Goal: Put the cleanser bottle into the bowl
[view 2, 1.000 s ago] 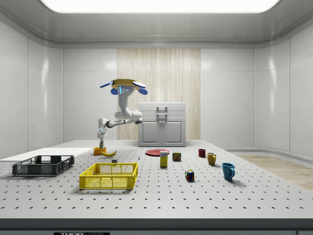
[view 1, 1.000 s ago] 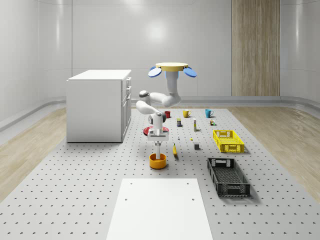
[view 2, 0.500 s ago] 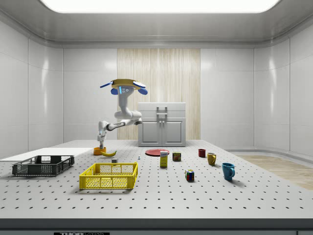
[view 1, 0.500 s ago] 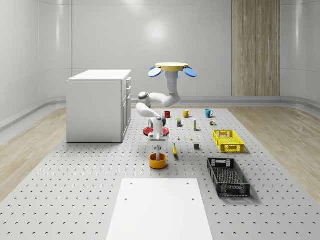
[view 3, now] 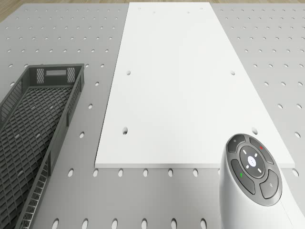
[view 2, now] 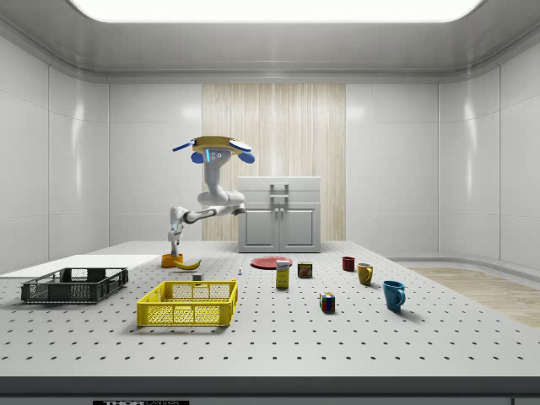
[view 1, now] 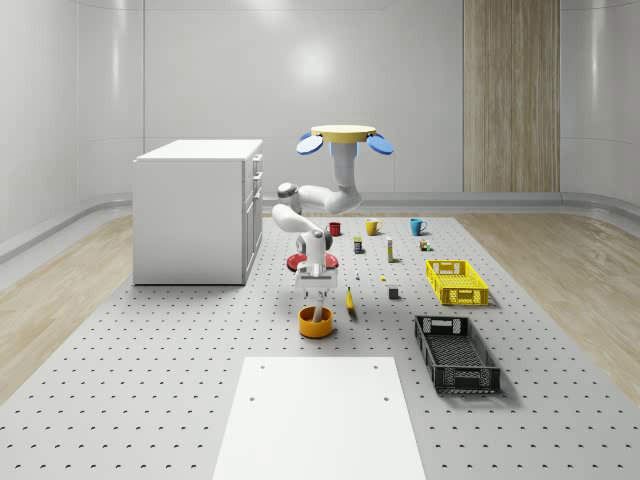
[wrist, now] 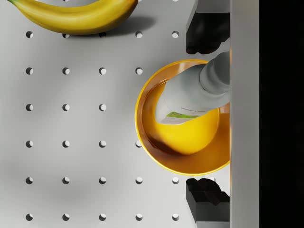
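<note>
The orange bowl (view 1: pixel 316 324) (wrist: pixel 190 156) stands on the perforated table beside a banana (view 1: pixel 349 299) (wrist: pixel 76 14). The white cleanser bottle (wrist: pixel 192 97) (view 1: pixel 318 314) lies tilted inside the bowl, its grey cap leaning over the rim. My gripper (wrist: pixel 203 115) (view 1: pixel 316 293) (view 2: pixel 173 250) hangs straight above the bowl, open, with its dark fingertips (wrist: pixel 204 35) spread wide on either side of the bottle and apart from it. The drone (view 1: pixel 345 135) (view 2: pixel 215 148) hovers high over the table behind the bowl, with the arm reaching down and forward.
A black crate (view 1: pixel 456 352) (view 3: pixel 33 133) and a yellow crate (view 1: pixel 456 281) (view 2: pixel 187 303) lie at the whole-scene view's right. A white panel (view 1: pixel 318 415) (view 3: pixel 186 81) lies in front of the bowl. A cabinet (view 1: pixel 198 210), a red plate (view 2: pixel 271 262) and mugs (view 1: pixel 417 226) stand further back.
The fingers have spread apart and let go of the bottle, which now rests in the bowl. The wrist has lifted a little above it. The drone has stayed in place.
</note>
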